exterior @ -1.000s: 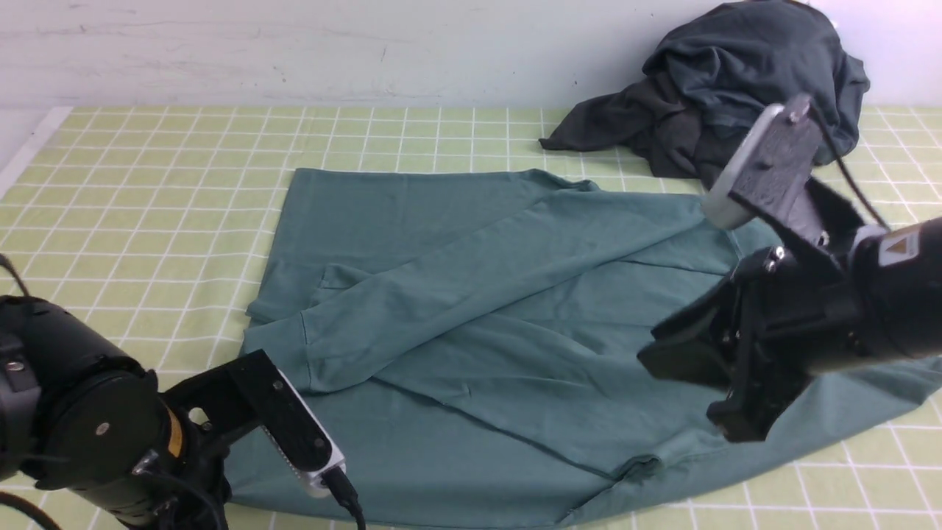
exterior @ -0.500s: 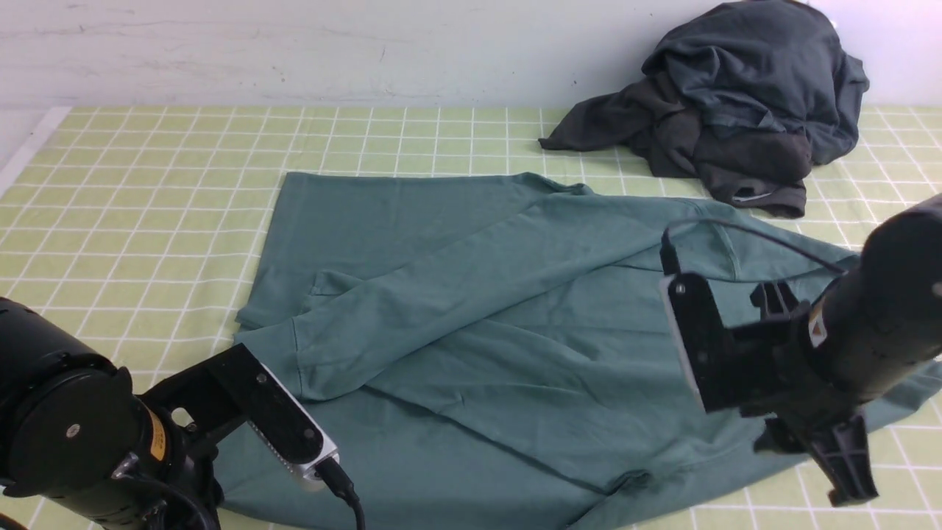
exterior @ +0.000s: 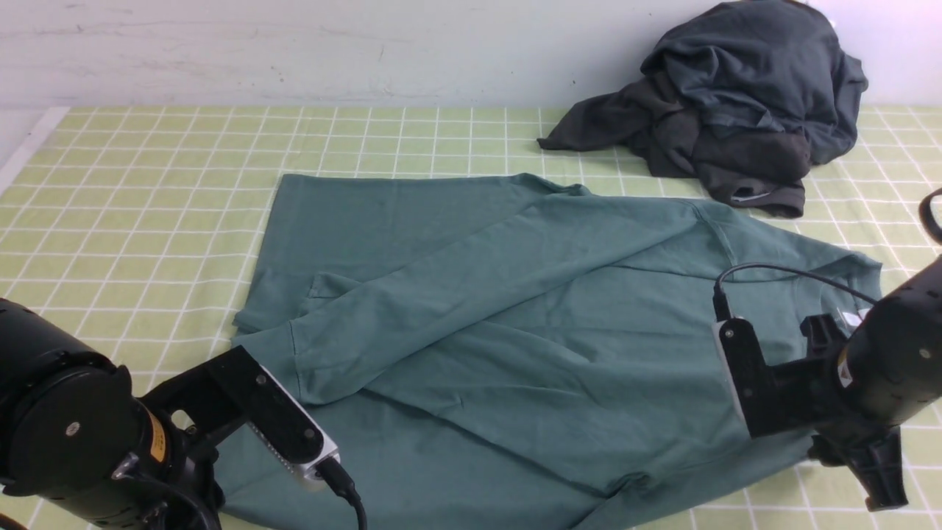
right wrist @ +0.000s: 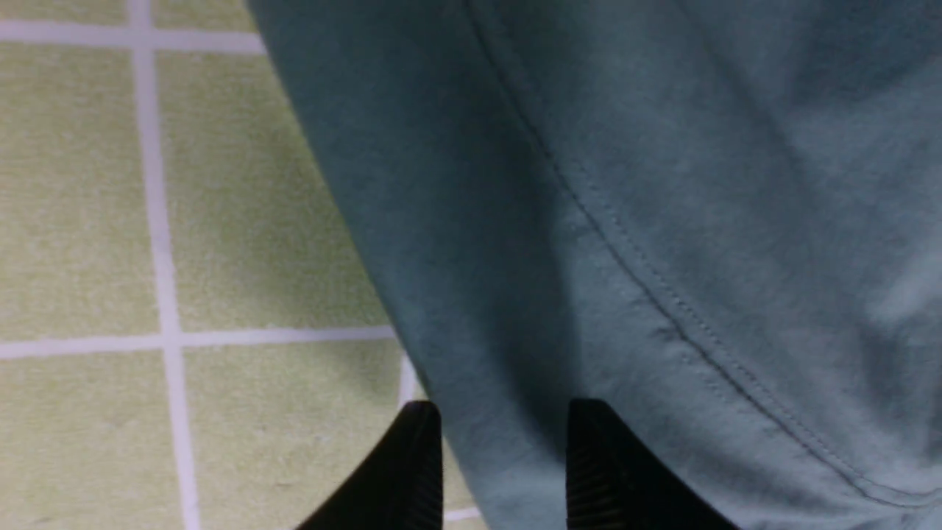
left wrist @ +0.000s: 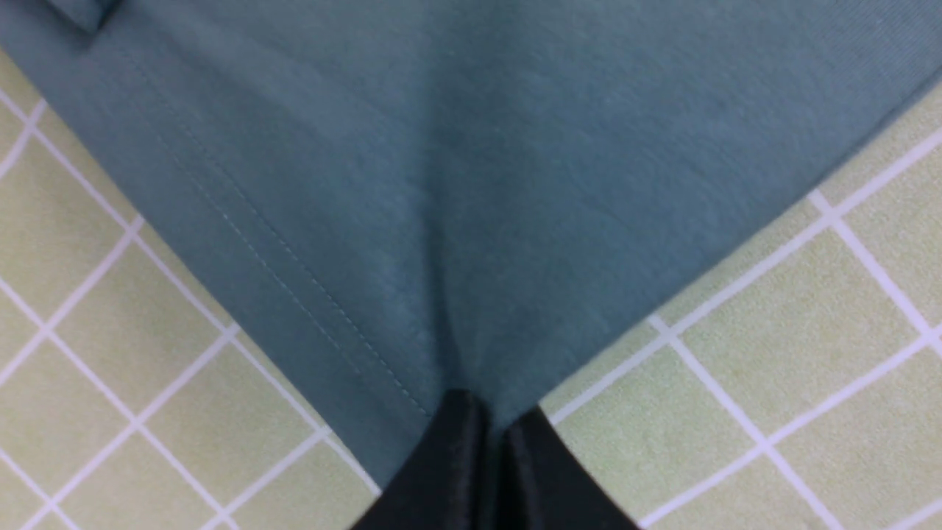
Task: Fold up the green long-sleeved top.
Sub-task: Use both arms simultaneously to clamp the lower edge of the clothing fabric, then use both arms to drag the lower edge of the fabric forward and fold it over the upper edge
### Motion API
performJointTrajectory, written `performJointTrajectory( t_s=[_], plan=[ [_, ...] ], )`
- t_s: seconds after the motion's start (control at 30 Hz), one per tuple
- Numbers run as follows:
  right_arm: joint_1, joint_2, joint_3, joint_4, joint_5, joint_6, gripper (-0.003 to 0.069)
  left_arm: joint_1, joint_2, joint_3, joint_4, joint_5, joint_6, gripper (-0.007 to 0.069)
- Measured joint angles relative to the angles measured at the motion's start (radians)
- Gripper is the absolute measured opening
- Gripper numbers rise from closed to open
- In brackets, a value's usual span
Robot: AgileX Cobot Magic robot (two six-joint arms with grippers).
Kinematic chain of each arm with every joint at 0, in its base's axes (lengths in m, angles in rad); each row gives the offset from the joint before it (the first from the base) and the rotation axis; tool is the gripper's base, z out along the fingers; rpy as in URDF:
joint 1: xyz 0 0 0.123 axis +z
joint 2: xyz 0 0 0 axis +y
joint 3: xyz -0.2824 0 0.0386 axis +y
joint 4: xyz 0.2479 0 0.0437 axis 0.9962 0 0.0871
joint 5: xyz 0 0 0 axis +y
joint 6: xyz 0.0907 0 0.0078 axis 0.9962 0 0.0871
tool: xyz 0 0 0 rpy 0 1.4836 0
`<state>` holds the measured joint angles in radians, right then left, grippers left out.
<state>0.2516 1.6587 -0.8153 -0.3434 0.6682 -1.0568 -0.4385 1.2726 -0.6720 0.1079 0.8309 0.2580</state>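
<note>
The green long-sleeved top (exterior: 515, 309) lies spread on the checked cloth, with one sleeve folded across its body toward the left. My left gripper (left wrist: 491, 419) is shut on the top's (left wrist: 471, 184) near-left hem corner. In the front view its fingers are hidden under the left arm. My right gripper (right wrist: 504, 416) is open and low at the near-right side. The top's (right wrist: 662, 221) stitched edge lies between its two fingers, one over fabric, one over the cloth. One black right finger (exterior: 879, 475) shows in the front view.
A heap of dark charcoal and slate-blue garments (exterior: 736, 96) sits at the back right against the white wall. The green checked tablecloth (exterior: 147, 184) covers the table, whose left edge (exterior: 26, 151) shows at the far left.
My right arm has dropped from above the top to its near-right edge, and its jaws have widened. My left arm has drawn back slightly, with the hem corner still in its grip.
</note>
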Motion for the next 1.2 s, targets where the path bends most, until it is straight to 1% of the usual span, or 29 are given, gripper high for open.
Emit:
performJointTrajectory(
  t_s=[0.2, 0.33, 0.4, 0.5, 0.57, 0.6, 0.63, 0.7, 0.77, 0.87, 1.0, 1.03, 1.07, 1.1, 1.13, 1.17, 1.2],
  plan=[
    [-0.003, 0.024, 0.001, 0.0, 0.01, 0.002, 0.0167, 0.0, 0.0, 0.0, -0.003, -0.005, 0.001, 0.0],
    [-0.003, 0.025, 0.001, 0.003, 0.016, 0.031, 0.0095, 0.0, 0.0, 0.0, -0.016, -0.005, 0.001, 0.0],
    [-0.003, 0.025, 0.001, 0.015, 0.018, 0.083, 0.0038, 0.0, 0.0, 0.0, -0.021, -0.005, 0.0, 0.0],
    [-0.003, 0.023, -0.006, 0.03, 0.024, 0.182, -0.0001, 0.0, 0.0, -0.02, -0.011, 0.017, -0.028, 0.0],
    [-0.003, 0.016, -0.029, 0.039, 0.052, 0.263, -0.0006, 0.002, 0.0, -0.047, 0.006, 0.046, -0.075, 0.0],
    [-0.003, 0.016, -0.033, 0.041, 0.057, 0.272, -0.0006, 0.004, 0.0, -0.053, 0.008, 0.049, -0.08, 0.0],
    [-0.003, 0.007, -0.066, 0.059, 0.099, 0.336, -0.0006, 0.012, 0.0, -0.074, 0.021, 0.063, -0.112, 0.0],
    [-0.003, -0.003, -0.126, 0.083, 0.171, 0.42, -0.0006, 0.039, 0.0, -0.112, 0.036, 0.069, -0.145, 0.0],
    [-0.003, -0.005, -0.2, 0.09, 0.238, 0.477, -0.0006, 0.088, 0.0, -0.169, 0.038, 0.063, -0.175, 0.0],
    [-0.008, -0.001, -0.293, 0.089, 0.24, 0.5, -0.0006, 0.165, 0.02, -0.264, 0.038, 0.035, -0.21, 0.0],
    [-0.047, 0.052, -0.434, 0.107, 0.146, 0.503, -0.0006, 0.258, 0.136, -0.438, 0.025, -0.001, -0.215, 0.0006],
    [-0.048, 0.056, -0.451, 0.108, 0.141, 0.503, -0.0006, 0.265, 0.145, -0.46, 0.023, -0.003, -0.213, 0.0006],
    [-0.057, 0.079, -0.494, 0.11, 0.124, 0.504, -0.0006, 0.28, 0.191, -0.518, 0.022, -0.01, -0.212, 0.0006],
    [-0.069, 0.128, -0.565, 0.111, 0.106, 0.504, -0.0006, 0.297, 0.277, -0.621, 0.022, -0.019, -0.209, 0.0006],
    [-0.07, 0.128, -0.574, 0.111, 0.106, 0.504, -0.0006, 0.299, 0.288, -0.636, 0.022, -0.02, -0.208, 0.0006],
    [-0.079, 0.178, -0.649, 0.111, 0.098, 0.504, -0.0006, 0.31, 0.385, -0.753, 0.023, -0.019, -0.208, 0.0006],
    [-0.084, 0.207, -0.678, 0.112, 0.095, 0.504, -0.0006, 0.313, 0.435, -0.815, 0.023, -0.016, -0.208, 0.0006]
  ],
)
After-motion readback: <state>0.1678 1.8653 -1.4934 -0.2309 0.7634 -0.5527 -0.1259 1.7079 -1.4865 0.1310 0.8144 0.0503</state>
